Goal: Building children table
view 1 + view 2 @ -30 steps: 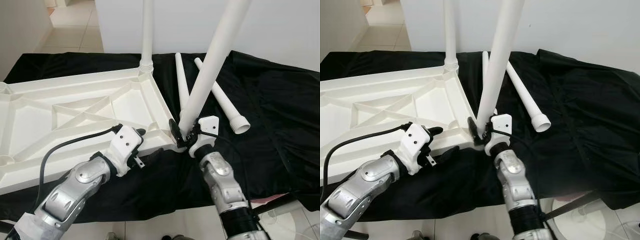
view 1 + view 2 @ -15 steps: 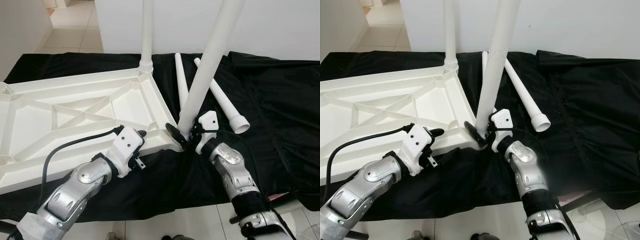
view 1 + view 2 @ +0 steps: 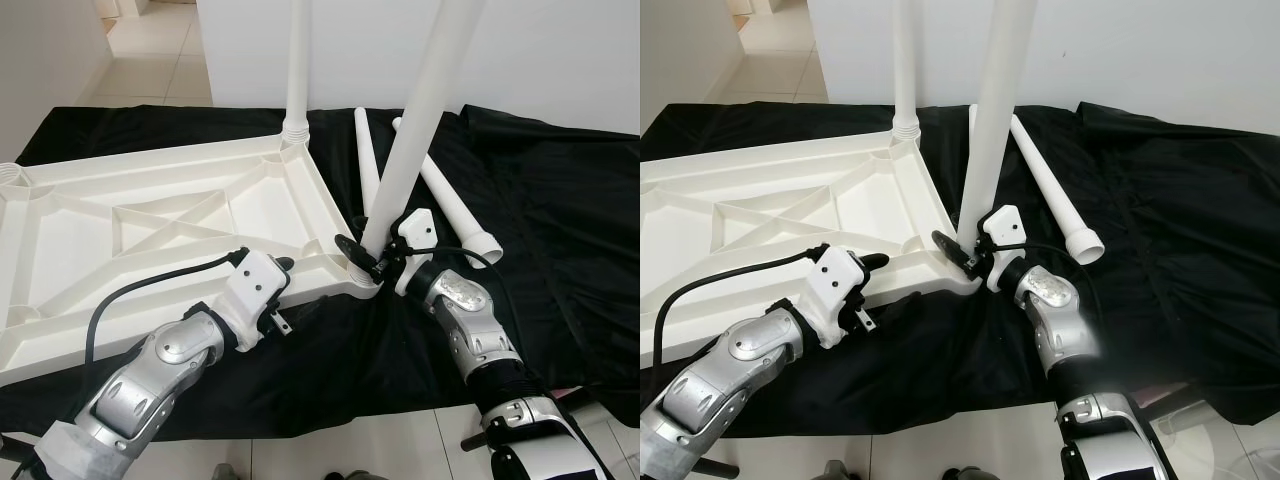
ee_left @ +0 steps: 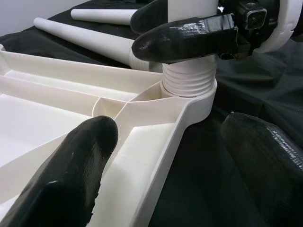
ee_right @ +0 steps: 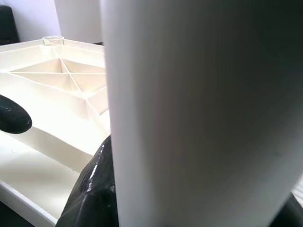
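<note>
White plastic tabletop (image 3: 150,230) upside down on black cloth (image 3: 560,220), ribbed underside up. One leg (image 3: 297,70) upright in far corner socket. Second leg (image 3: 420,110) standing with slight tilt in near corner socket (image 4: 189,90); threaded end seated at socket rim. Right gripper (image 3: 375,262) clamped on base of this second leg, just above socket, fingers (image 4: 184,40) on either side of tube. Left gripper (image 3: 295,290) at near edge of tabletop, just left of same corner, fingers apart, one over the tabletop rim, the other over the cloth; nothing held. Two loose legs (image 3: 445,195) flat on cloth beyond the corner, side by side, flared ends toward the near side. Tiled floor (image 3: 150,40) at far left.
</note>
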### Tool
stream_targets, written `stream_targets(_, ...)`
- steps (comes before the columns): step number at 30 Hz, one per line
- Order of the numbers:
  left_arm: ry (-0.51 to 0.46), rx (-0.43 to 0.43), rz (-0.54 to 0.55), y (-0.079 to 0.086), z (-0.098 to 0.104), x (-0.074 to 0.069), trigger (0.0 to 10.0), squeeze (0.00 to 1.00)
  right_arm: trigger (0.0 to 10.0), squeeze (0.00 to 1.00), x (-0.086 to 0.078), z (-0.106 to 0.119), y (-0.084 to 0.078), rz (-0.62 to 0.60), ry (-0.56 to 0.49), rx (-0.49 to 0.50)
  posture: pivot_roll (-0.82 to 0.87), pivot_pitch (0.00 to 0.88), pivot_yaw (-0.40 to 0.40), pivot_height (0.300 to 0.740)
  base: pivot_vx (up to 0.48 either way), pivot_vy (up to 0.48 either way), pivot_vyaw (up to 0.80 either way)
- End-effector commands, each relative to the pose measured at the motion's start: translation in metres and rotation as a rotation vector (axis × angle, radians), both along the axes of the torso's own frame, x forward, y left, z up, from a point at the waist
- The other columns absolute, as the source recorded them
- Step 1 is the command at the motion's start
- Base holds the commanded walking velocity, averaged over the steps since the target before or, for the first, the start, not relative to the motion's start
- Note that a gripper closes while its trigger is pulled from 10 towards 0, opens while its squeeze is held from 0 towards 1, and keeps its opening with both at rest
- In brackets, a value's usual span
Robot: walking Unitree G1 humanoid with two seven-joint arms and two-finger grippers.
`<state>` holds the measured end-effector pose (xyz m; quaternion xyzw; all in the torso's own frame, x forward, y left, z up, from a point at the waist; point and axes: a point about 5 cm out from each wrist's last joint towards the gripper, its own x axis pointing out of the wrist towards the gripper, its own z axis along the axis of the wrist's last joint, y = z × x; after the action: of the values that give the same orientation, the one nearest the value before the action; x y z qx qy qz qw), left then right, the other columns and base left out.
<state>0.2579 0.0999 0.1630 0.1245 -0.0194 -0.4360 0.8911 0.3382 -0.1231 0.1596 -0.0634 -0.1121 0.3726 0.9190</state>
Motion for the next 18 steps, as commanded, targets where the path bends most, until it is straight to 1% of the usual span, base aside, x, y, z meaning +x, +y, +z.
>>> stream_targets(1,0.026,0.035,-0.160,-0.006,-0.003,-0.006,10.0,0.00,0.0,0.00,0.001,-0.006,-0.007,-0.014,0.029,-0.008,0.00,0.086,-0.039,0.740,0.000,0.000,0.00)
stream_targets(2,0.025,0.036,-0.159,-0.005,-0.003,-0.006,10.0,0.00,0.0,0.00,0.000,-0.008,-0.006,-0.018,0.036,-0.004,0.00,0.086,-0.040,0.740,0.000,0.000,0.00)
stream_targets(3,0.023,0.036,-0.159,-0.005,-0.002,-0.006,10.0,0.00,8.0,0.00,0.000,-0.010,-0.006,-0.028,0.052,0.008,0.00,0.087,-0.039,0.740,0.000,0.000,0.00)
stream_targets(5,0.023,0.036,-0.159,-0.005,-0.002,-0.006,10.0,0.00,8.0,0.00,0.000,-0.010,-0.006,-0.028,0.052,0.008,0.00,0.087,-0.039,0.740,0.000,0.000,0.00)
stream_targets(6,0.023,0.036,-0.158,-0.005,-0.002,-0.005,10.0,0.00,10.0,0.00,0.001,-0.011,-0.005,-0.038,0.067,0.018,0.00,0.087,-0.039,0.740,0.000,0.000,0.00)
stream_targets(7,0.023,0.036,-0.158,-0.005,-0.002,-0.005,10.0,0.00,10.0,0.00,0.001,-0.011,-0.005,-0.038,0.067,0.018,0.00,0.087,-0.039,0.740,0.000,0.000,0.00)
stream_targets(9,0.024,0.035,-0.160,-0.005,-0.002,-0.006,10.0,0.00,10.0,0.00,0.002,-0.014,-0.002,-0.077,0.111,0.066,0.00,0.092,-0.041,0.740,0.000,0.000,0.00)
stream_targets(10,0.024,0.035,-0.160,-0.005,-0.002,-0.006,10.0,0.00,10.0,0.00,0.002,-0.014,-0.002,-0.077,0.111,0.066,0.00,0.092,-0.041,0.740,0.000,0.000,0.00)
stream_targets(11,0.024,0.035,-0.160,-0.005,-0.002,-0.007,10.0,0.00,10.0,0.00,0.002,-0.016,-0.001,-0.098,0.142,0.086,0.00,0.092,-0.041,0.740,0.000,0.000,0.00)
stream_targets(12,0.025,0.035,-0.160,-0.005,-0.002,-0.007,10.0,0.00,10.0,0.00,0.003,-0.018,0.001,-0.136,0.166,0.069,0.00,0.092,-0.044,0.740,0.000,0.000,0.00)
stream_targets(15,0.025,0.035,-0.159,-0.005,-0.002,-0.007,10.0,0.00,10.0,0.00,0.004,-0.020,0.002,-0.169,0.173,0.046,0.00,0.092,-0.044,0.740,0.000,0.000,0.00)
stream_targets(17,0.025,0.034,-0.157,-0.005,-0.002,-0.007,10.0,0.00,10.0,0.00,0.003,-0.018,0.009,-0.199,0.172,0.079,-0.01,0.093,-0.044,0.740,0.000,0.000,0.00)
stream_targets(18,0.025,0.034,-0.157,-0.005,-0.002,-0.007,10.0,0.00,10.0,0.00,0.003,-0.018,0.009,-0.199,0.172,0.079,-0.01,0.093,-0.044,0.740,0.000,0.000,0.00)
